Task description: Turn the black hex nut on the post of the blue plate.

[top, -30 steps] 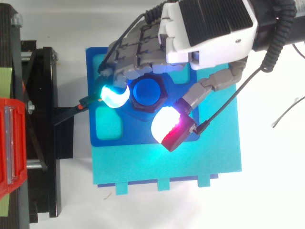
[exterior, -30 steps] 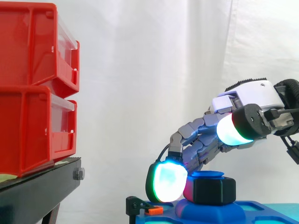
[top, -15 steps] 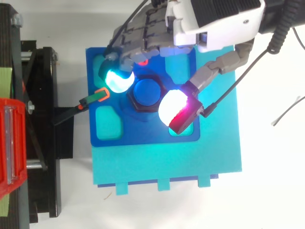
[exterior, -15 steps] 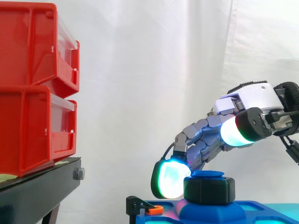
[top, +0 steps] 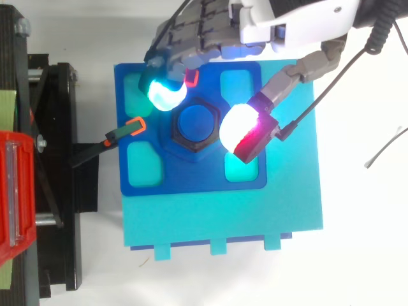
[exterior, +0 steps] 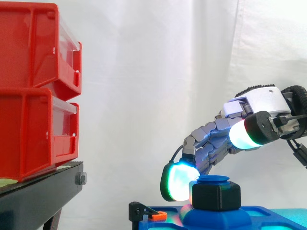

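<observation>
The black hex nut (top: 191,141) (exterior: 216,195) sits on the blue post (top: 196,122) in the middle of the dark blue plate (top: 191,180). My hand (top: 280,16) (exterior: 259,103) reaches in over the plate's far edge with its fingers loosely bent and spread. One finger's cyan pad (top: 164,94) (exterior: 179,187) rests against the nut's far-left corner. The thumb's white and red pad (top: 241,129) (exterior: 247,133) hovers beside the nut's right side; in the side view it stands well above the nut, apart from it.
The blue plate lies on a teal base (top: 223,220). A black clip with an orange end (top: 131,127) (exterior: 154,215) grips the plate's left edge. Red bins (exterior: 36,91) on a black stand (top: 54,159) stand to the left.
The hand has drawn back toward the plate's far edge. Its cyan pad swept from the nut's left side to its far-left corner, the thumb from near-right to right. The nut's faces have turned.
</observation>
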### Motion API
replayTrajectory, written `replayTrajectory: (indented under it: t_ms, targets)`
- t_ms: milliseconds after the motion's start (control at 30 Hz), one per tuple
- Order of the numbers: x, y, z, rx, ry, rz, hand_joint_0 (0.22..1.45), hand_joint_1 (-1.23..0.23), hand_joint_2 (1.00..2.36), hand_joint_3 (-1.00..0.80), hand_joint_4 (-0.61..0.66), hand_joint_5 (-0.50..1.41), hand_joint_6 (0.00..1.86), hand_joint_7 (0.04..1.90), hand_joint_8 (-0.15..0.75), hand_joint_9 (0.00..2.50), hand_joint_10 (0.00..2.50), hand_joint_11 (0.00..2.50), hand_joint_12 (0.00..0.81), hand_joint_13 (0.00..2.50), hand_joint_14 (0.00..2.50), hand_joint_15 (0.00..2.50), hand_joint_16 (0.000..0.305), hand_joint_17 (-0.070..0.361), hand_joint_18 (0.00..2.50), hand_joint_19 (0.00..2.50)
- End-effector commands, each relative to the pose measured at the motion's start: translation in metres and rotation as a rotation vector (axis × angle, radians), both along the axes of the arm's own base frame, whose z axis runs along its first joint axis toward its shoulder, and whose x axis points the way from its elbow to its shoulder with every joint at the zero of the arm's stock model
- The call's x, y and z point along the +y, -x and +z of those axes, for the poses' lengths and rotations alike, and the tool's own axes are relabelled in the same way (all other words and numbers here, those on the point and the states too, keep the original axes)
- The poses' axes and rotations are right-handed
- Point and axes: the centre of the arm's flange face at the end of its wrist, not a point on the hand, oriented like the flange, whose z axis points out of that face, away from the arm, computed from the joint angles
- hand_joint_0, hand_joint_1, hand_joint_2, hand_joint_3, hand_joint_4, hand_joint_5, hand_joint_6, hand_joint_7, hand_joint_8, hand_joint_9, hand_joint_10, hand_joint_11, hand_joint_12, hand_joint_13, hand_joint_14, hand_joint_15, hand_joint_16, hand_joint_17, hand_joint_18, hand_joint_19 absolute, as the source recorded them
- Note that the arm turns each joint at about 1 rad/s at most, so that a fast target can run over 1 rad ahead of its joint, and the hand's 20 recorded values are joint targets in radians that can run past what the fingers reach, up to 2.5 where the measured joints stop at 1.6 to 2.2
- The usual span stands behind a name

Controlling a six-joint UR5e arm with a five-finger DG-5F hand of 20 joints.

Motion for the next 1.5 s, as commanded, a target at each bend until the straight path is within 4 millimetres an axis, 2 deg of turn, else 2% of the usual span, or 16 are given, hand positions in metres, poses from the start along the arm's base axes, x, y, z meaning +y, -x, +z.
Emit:
replayTrajectory:
  t_ms: [0, 333, 700, 1033, 1467]
  targets:
    - [-0.003, 0.001, 0.000, -0.001, 0.002, 0.000, 0.50, -0.26, 1.00, -0.50, 0.26, -0.20, 0.50, 0.79, 0.299, 0.47, 0.00, 0.00, 0.383, 0.48, 0.00, 0.12, 0.053, 0.119, 0.42, 0.35]
    - [-0.005, 0.000, 0.001, -0.014, 0.000, -0.001, 0.50, -0.26, 1.00, -0.50, 0.26, -0.20, 0.50, 0.79, 0.300, 0.47, 0.00, 0.00, 0.383, 0.48, 0.00, 0.13, 0.053, 0.120, 0.43, 0.35]
    - [-0.001, -0.008, 0.014, -0.047, -0.008, 0.001, 0.50, -0.25, 1.00, -0.50, 0.26, -0.20, 0.50, 0.78, 0.300, 0.46, 0.00, 0.00, 0.384, 0.48, 0.00, 0.13, 0.053, 0.119, 0.43, 0.35]
    - [0.016, -0.017, 0.017, -0.069, -0.019, -0.007, 0.50, -0.25, 1.00, -0.50, 0.26, -0.20, 0.50, 0.79, 0.302, 0.47, 0.00, 0.00, 0.384, 0.48, 0.00, 0.12, 0.053, 0.120, 0.43, 0.34]
    - [0.048, -0.025, 0.014, -0.045, -0.015, -0.019, 0.49, -0.25, 1.00, -0.50, 0.26, -0.20, 0.50, 0.79, 0.303, 0.47, 0.00, 0.00, 0.387, 0.48, 0.00, 0.12, 0.054, 0.121, 0.43, 0.34]
